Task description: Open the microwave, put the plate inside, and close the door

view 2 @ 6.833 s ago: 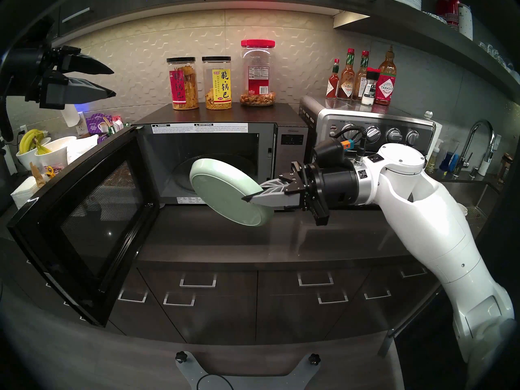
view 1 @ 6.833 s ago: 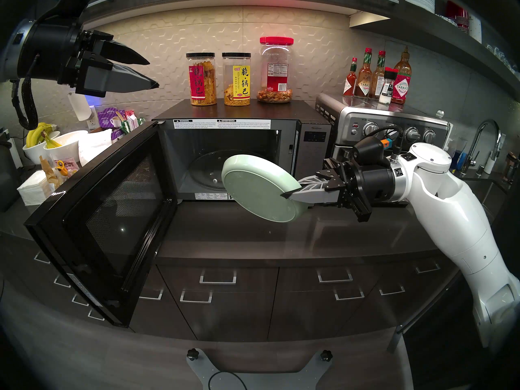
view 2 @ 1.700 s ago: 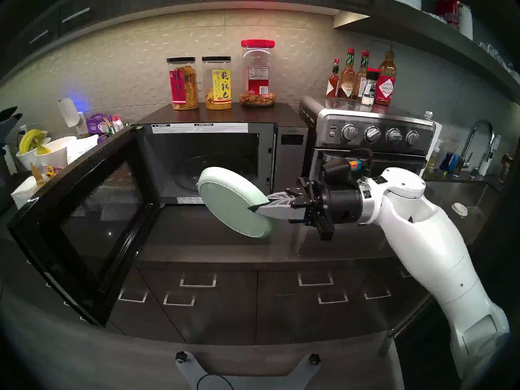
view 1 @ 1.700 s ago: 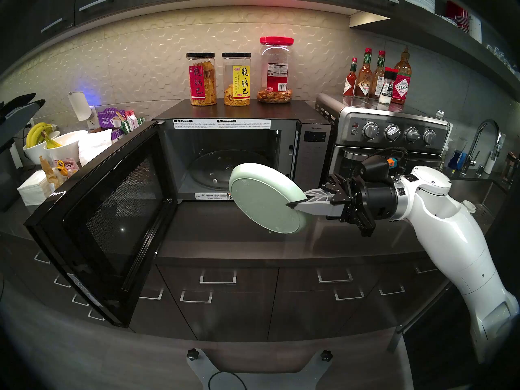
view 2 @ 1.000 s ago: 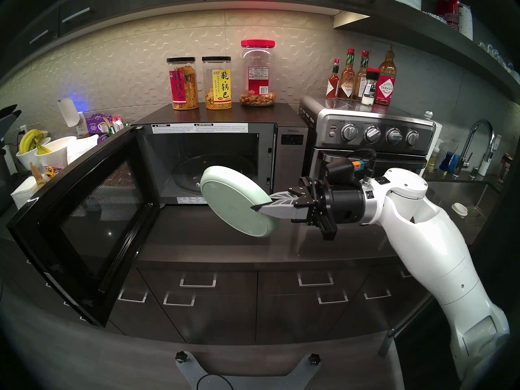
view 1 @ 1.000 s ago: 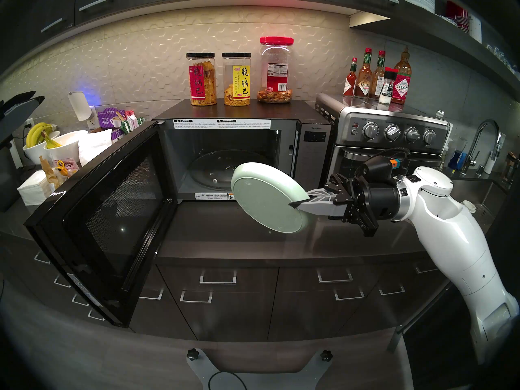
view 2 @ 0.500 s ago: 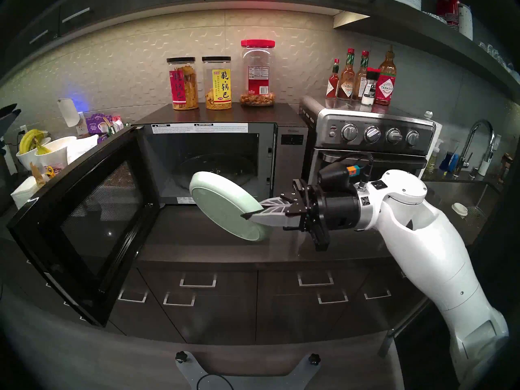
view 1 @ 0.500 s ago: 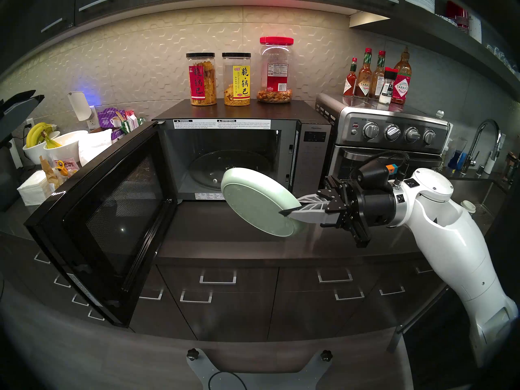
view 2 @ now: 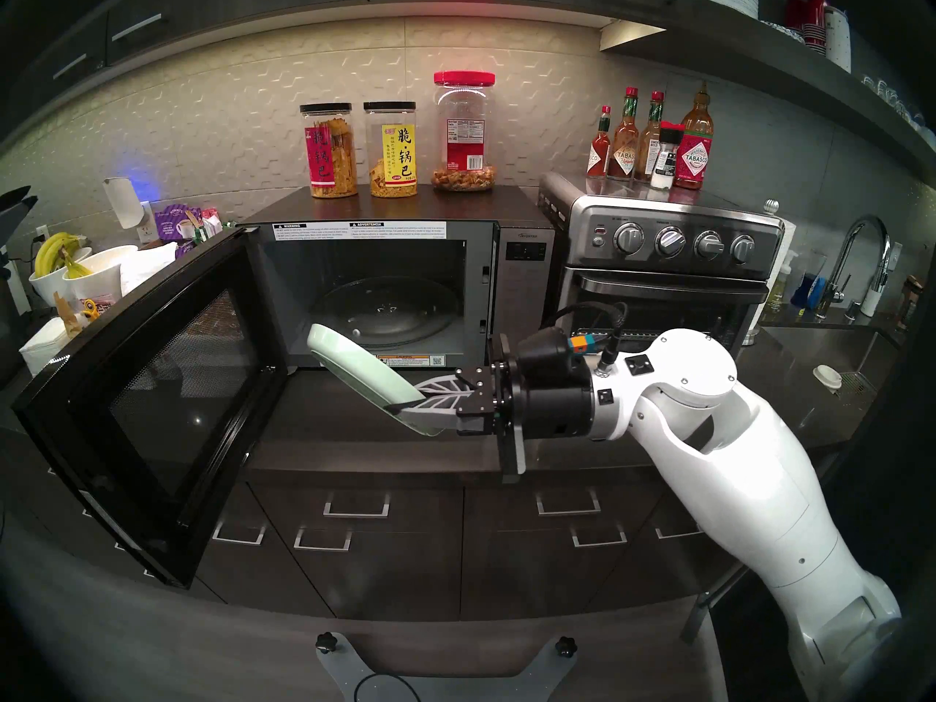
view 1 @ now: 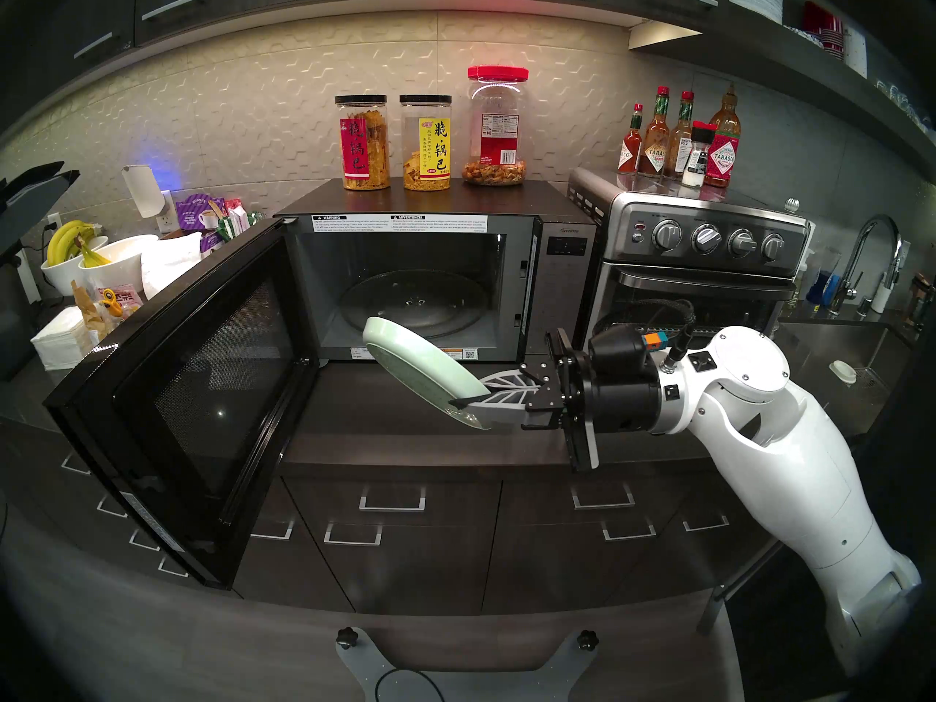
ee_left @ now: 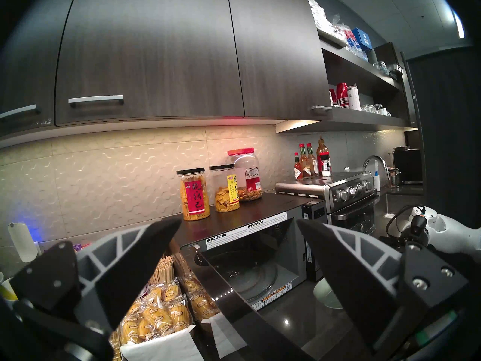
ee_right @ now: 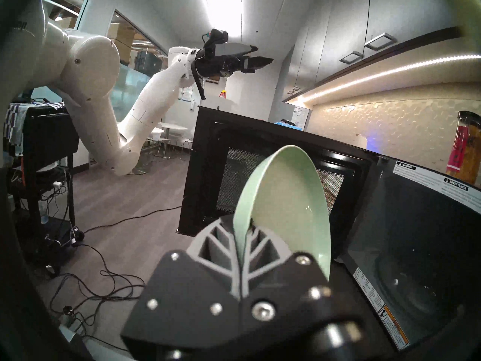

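Plate (view 1: 420, 366), tilted, hangs before microwave (view 1: 564, 260), beside open door (view 1: 177, 382).

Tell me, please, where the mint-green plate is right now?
In the head view the plate is tilted above the counter, just outside the microwave opening at its lower front edge, gripped by its rim in the right gripper, with the door open to its left.

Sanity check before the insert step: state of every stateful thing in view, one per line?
door: swung wide open to the left.
microwave: cavity open, only the glass turntable inside.
plate: held by its rim, steeply tilted, in front of the opening, not inside.
right tool: shut on plate.
left tool: open, holding nothing.
toaster oven: door shut.
three jars: lids on.
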You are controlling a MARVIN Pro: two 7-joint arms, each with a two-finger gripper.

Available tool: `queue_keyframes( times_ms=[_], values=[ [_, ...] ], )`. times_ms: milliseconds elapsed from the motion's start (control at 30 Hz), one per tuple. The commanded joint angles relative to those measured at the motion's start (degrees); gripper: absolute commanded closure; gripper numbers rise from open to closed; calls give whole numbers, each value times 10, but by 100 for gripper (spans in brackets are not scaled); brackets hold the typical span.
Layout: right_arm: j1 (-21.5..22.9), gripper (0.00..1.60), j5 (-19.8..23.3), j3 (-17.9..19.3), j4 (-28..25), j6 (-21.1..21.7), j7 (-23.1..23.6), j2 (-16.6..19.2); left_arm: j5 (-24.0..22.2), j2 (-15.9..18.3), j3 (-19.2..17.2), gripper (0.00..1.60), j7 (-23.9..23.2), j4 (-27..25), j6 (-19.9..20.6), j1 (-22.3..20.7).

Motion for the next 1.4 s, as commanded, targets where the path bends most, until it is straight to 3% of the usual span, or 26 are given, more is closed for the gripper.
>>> queue_keyframes(
  times_ms=[0, 333, 633, 933, 1367],
  values=[
    [22, 160, -41, -16, -26, -16, -29, -24, 0, 2, -3, 0, -61, 1, -1, 1],
    [84, 160, -102, -47, -33, 17, -33, -39, 0, 2, -3, 0, -60, 1, -1, 1],
    [134, 160, -149, -77, -34, 58, -42, -77, -1, 2, -3, 0, -59, 0, 0, 2],
    [193, 160, -228, -137, -2, 91, -51, -114, 0, 2, -3, 0, -61, 1, 0, 1],
    [248, 160, -319, -201, 33, 100, -55, -154, -1, 2, -3, 0, -59, 0, 0, 2]
  ],
)
